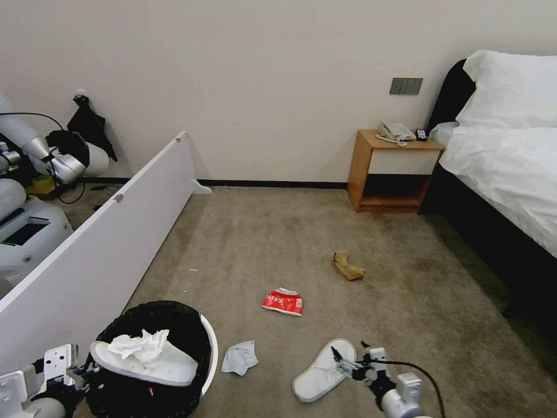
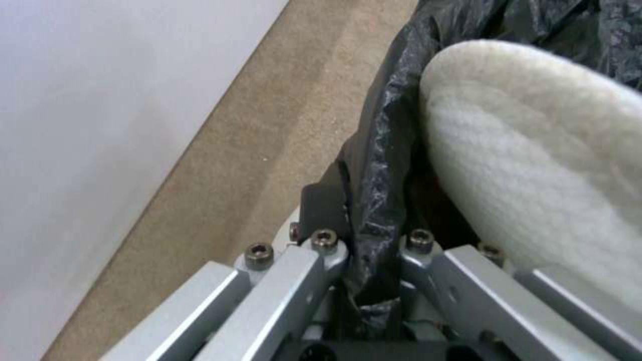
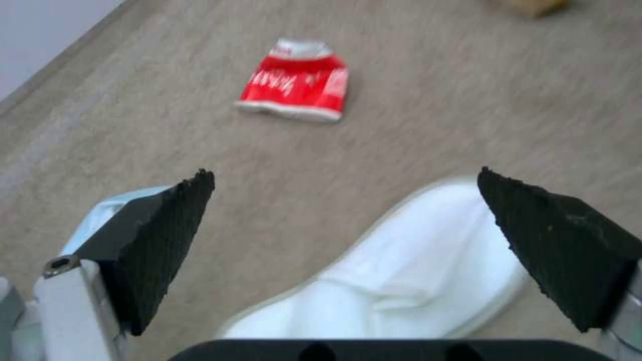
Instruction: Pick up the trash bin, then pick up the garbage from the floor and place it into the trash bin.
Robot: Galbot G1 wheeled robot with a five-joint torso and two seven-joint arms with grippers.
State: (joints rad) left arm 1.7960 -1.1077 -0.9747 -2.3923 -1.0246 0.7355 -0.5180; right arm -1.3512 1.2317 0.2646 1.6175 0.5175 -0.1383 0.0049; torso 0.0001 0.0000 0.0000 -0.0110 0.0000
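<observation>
The trash bin with its black bag stands at the lower left of the head view. Inside lie a white slipper and a crumpled tissue. My left gripper is shut on the bin's bagged rim, and the slipper in the bin lies right beside it. My right gripper hangs open just above a second white slipper on the floor; that slipper lies below the fingers. A crushed red can, a pale tissue and a brown paper bag lie nearby.
A long white board runs along the left, close to the bin. Another robot stands behind it. A wooden nightstand and a bed are at the far right. Open carpet lies in the middle.
</observation>
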